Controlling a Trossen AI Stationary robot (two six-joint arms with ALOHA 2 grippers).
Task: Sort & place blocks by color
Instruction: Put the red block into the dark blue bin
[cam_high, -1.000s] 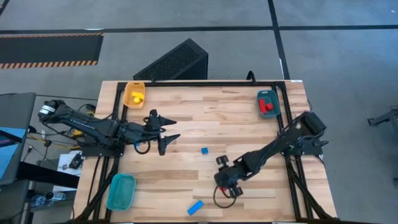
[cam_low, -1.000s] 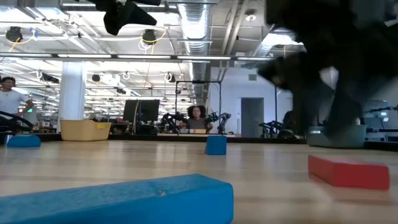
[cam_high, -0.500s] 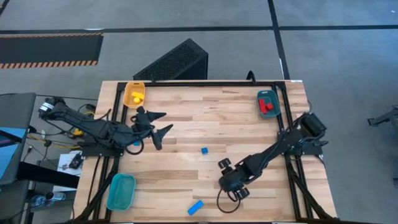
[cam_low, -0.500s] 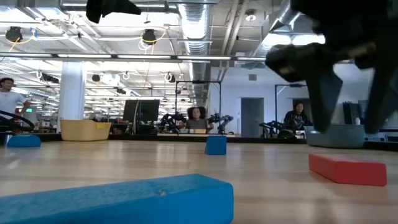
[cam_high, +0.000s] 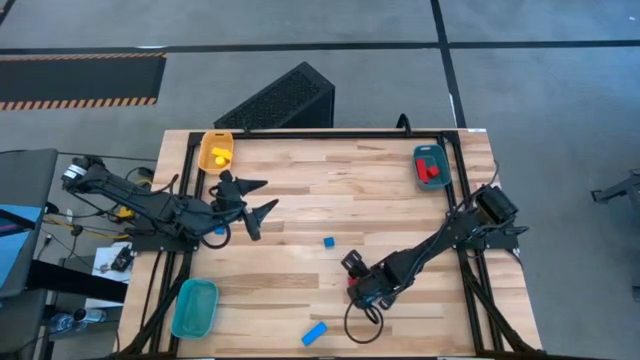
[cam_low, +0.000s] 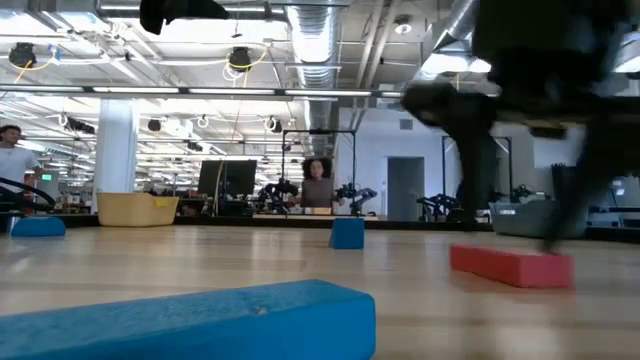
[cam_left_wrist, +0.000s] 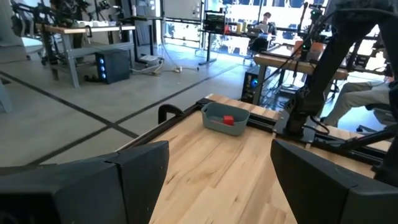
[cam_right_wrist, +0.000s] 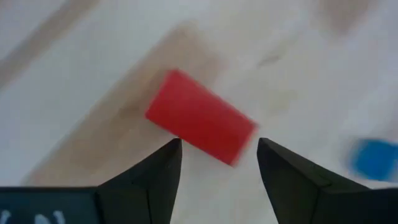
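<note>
- Two fingers of the right gripper (cam_right_wrist: 214, 163) are spread apart, just above a red bar (cam_right_wrist: 200, 117) lying on the table (cam_high: 390, 200), not holding it.
- Left gripper (cam_high: 262, 197) hangs released near the yellow tray (cam_high: 206, 158).
- One blue cube (cam_high: 328, 242) lies mid-table; a blue bar (cam_high: 314, 333) lies at the near edge.

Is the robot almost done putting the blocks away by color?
Partly. Done: yellow blocks sit in the yellow tray, and red blocks in the grey tray. In hand: the right gripper, fingers open, hangs just over a red bar that lies on the table. Left: a small blue cube and a blue bar lie loose, and the teal tray looks empty. The left gripper waits, open.
</note>
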